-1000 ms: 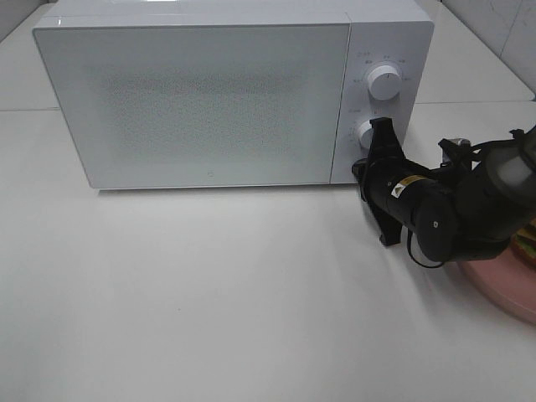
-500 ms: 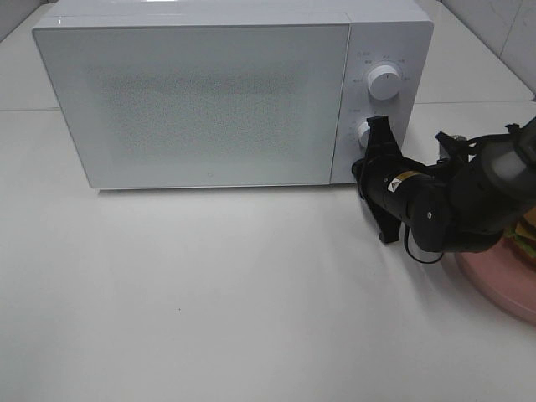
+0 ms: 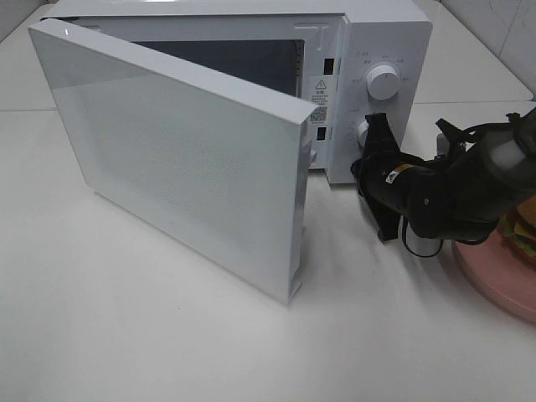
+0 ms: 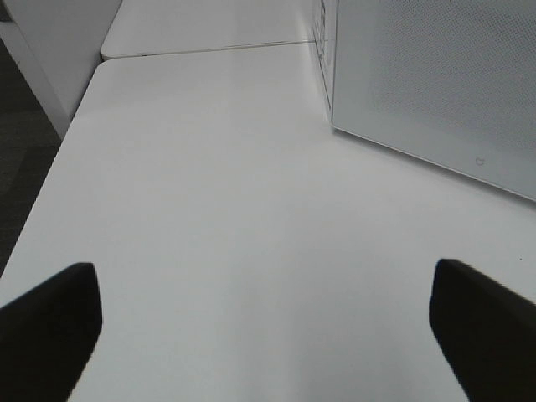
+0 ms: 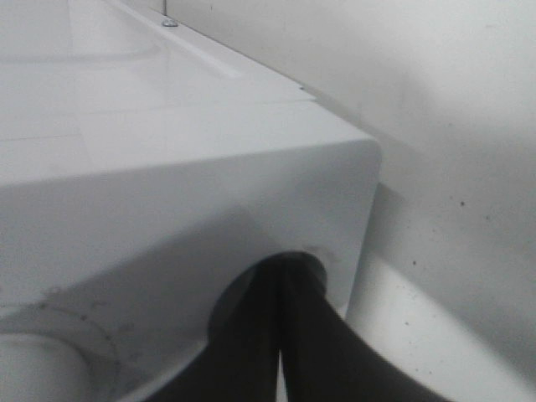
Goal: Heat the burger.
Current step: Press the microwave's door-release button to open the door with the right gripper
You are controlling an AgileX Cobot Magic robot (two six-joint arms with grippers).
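The burger (image 3: 523, 229), with a brown bun and green lettuce, sits on a round pink plate (image 3: 501, 280) at the right edge of the exterior view, partly hidden by my right arm. The white microwave (image 3: 377, 33) stands at the back with its door (image 3: 184, 159) swung open to the left. My right gripper (image 3: 358, 167) is shut, and its fingertips (image 5: 280, 293) press into the round button low on the control panel, below the upper knob. My left gripper (image 4: 268, 327) is open and empty over bare table, out of the exterior view.
The open door juts forward over the table's left and middle. The microwave cavity (image 3: 251, 63) shows dark behind it. An upper knob (image 3: 382, 81) sits on the panel. The door's outer face also shows in the left wrist view (image 4: 435, 75), near the table edge (image 4: 50, 176).
The microwave door, shut in both earlier frames, has sprung open to the left. My right gripper stays at the control panel, pushed slightly closer.
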